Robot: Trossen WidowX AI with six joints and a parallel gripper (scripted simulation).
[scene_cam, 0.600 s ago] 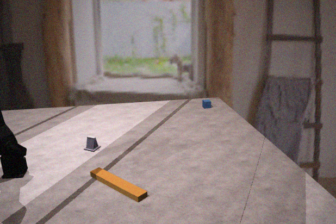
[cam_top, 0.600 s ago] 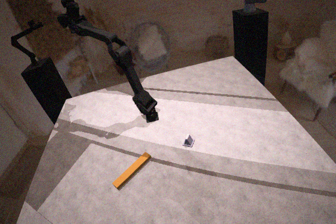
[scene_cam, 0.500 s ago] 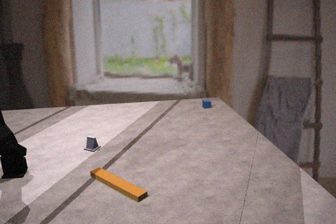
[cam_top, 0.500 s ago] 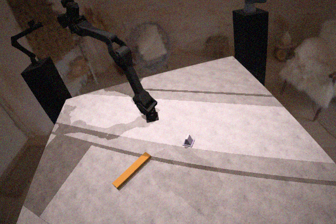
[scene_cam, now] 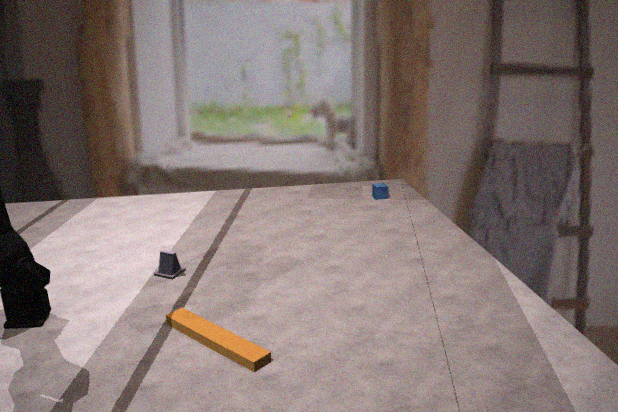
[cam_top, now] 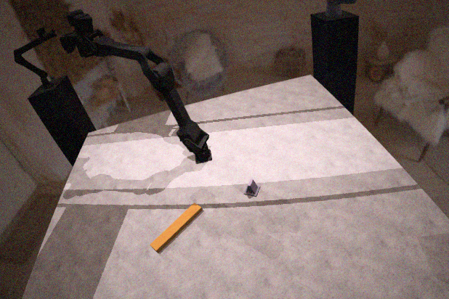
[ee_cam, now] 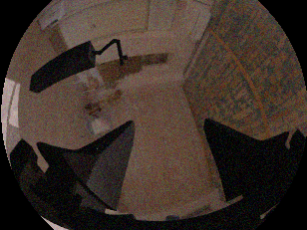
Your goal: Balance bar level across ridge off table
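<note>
One bar point(cam_top: 176, 228) point(scene_cam: 218, 338) is lying on the table point(cam_top: 327, 245) point(scene_cam: 340, 298), apart from the hand point(cam_top: 204, 160) point(scene_cam: 27, 325) point(ee_cam: 169, 123), whose two fingers are standing apart; one ridge point(cam_top: 251, 189) point(scene_cam: 168, 264) is standing near the hand.

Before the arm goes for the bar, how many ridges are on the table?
1. The ridge stands on its small base, apart from the orange bar. Another could be hidden behind the arm.

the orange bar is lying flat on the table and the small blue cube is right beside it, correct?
The cube's place is wrong: the exterior view shows the blue cube at the table's far corner, well away from the orange bar. The bar does lie flat on the table.
</note>
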